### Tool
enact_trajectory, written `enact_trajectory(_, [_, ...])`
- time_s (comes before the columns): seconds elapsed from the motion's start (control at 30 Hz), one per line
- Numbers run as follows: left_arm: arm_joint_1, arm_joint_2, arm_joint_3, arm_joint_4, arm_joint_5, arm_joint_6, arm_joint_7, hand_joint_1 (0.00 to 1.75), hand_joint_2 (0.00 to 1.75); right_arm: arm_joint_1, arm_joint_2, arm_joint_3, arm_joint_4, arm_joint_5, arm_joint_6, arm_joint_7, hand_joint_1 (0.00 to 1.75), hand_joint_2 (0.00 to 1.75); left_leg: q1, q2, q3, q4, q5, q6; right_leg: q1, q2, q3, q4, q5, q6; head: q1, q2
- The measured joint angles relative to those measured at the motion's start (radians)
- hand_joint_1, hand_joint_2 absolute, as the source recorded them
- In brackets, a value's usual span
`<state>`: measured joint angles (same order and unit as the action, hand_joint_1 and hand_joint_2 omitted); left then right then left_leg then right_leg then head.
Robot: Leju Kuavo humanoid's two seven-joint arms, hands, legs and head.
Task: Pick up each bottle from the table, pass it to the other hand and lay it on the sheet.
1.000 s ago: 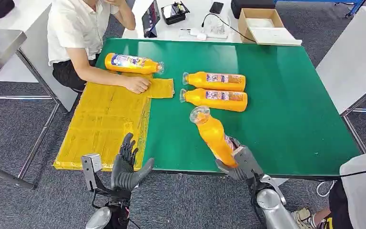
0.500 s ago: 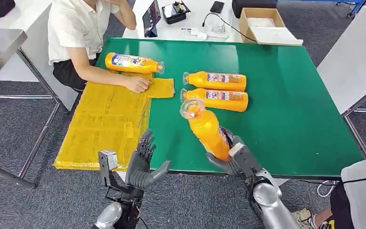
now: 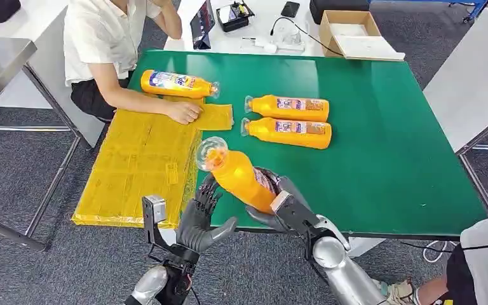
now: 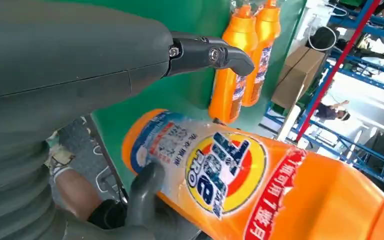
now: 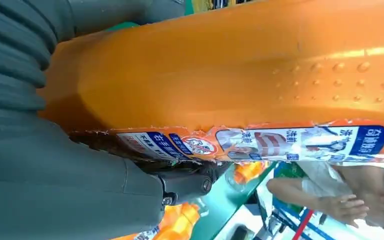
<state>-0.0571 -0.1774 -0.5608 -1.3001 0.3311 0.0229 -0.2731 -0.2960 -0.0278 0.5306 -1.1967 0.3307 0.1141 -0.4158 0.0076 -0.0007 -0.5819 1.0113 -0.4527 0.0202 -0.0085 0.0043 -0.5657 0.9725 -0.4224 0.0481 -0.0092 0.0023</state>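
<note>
a: where's the orange plastic bottle point(image 3: 238, 176)?
b: above the green table point(image 3: 387, 146) near edge, tilted, clear cap toward the yellow sheet point(image 3: 136, 166); the right hand point(image 3: 286, 206) grips its base.
a: left hand point(image 3: 198, 219)?
b: raised beside it, fingers spread, holding nothing.

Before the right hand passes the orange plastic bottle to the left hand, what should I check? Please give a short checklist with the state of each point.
1. Right hand grips the orange plastic bottle at its base: ok.
2. Left hand open, fingers spread beside the bottle: ok.
3. Left hand has closed on the bottle: not ok.
4. Yellow sheet has bare room for the bottle: ok.
5. Person's hand off the sheet: not ok, it rests on the sheet's far part.
6. Grip firm enough for a handover: cannot tell.
</note>
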Motion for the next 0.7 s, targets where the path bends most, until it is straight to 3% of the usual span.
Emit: enact_trajectory(0.7, [-0.035,-0.025,-0.001,0.005,0.075,0.132,-0.01,0.0,1.75,-0.079,0.053,0.157,0.146,0.045,-0.043,0.036,1.75,1.75,0.0,-0.001,-0.001,0.0,0.0,0.0,0.0,-0.001,-0.001,0.0,0.0,0.0,0.0,0.0])
